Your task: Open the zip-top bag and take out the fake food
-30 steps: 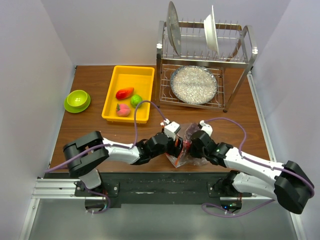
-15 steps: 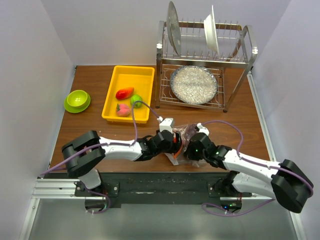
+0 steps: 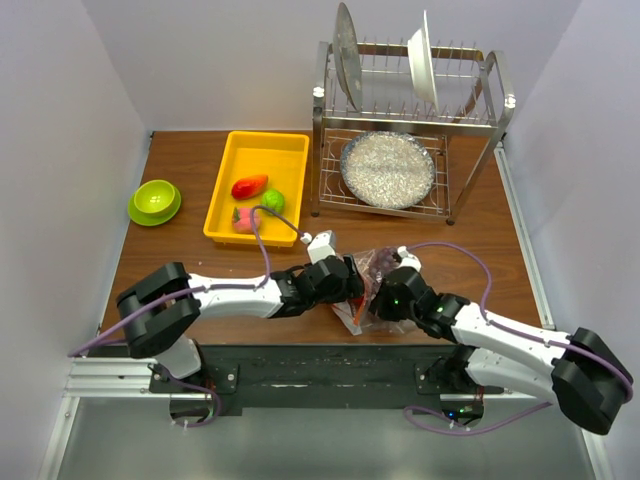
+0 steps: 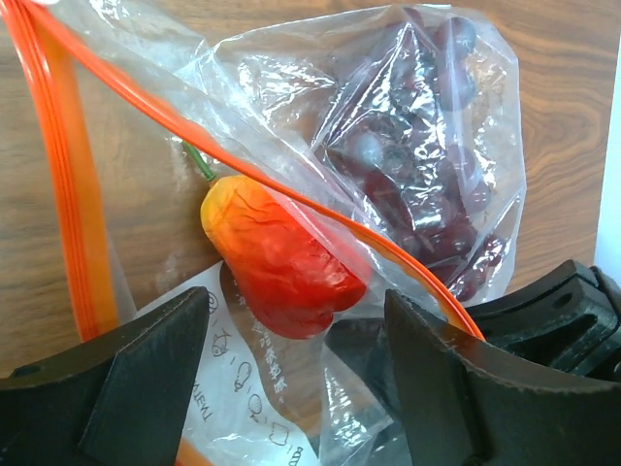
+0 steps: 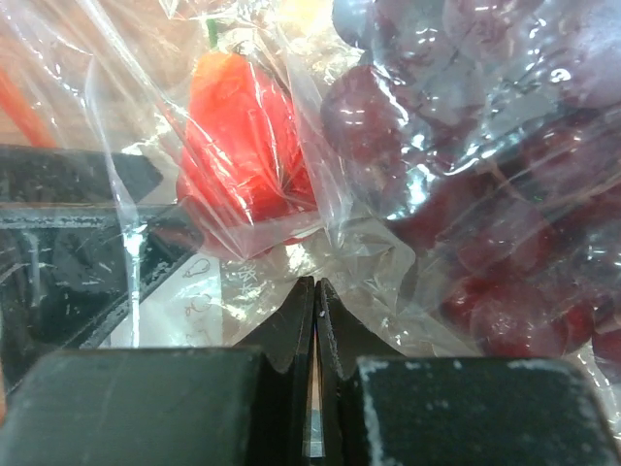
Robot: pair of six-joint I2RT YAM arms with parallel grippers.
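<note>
The clear zip-top bag (image 3: 372, 290) lies at the table's near edge between my two grippers. Its orange zip strip (image 4: 70, 194) runs along the left in the left wrist view. Inside are an orange-red pepper-like piece (image 4: 281, 257) and a dark purple grape bunch (image 4: 417, 165). My left gripper (image 4: 291, 388) is open, its fingers either side of the pepper end of the bag. My right gripper (image 5: 315, 291) is shut on a fold of the bag's plastic, with the pepper (image 5: 243, 136) and the grapes (image 5: 485, 194) just beyond its tips.
A yellow tray (image 3: 228, 175) at the back left holds an orange-red piece (image 3: 249, 186), a green fruit (image 3: 272, 200) and a pink peach (image 3: 241, 218). A lime-green bowl (image 3: 154, 200) sits left of it. A metal dish rack (image 3: 400, 140) stands at the back right.
My left wrist has shifted left and turned over the bag. My right gripper has shifted slightly and stays at the bag.
</note>
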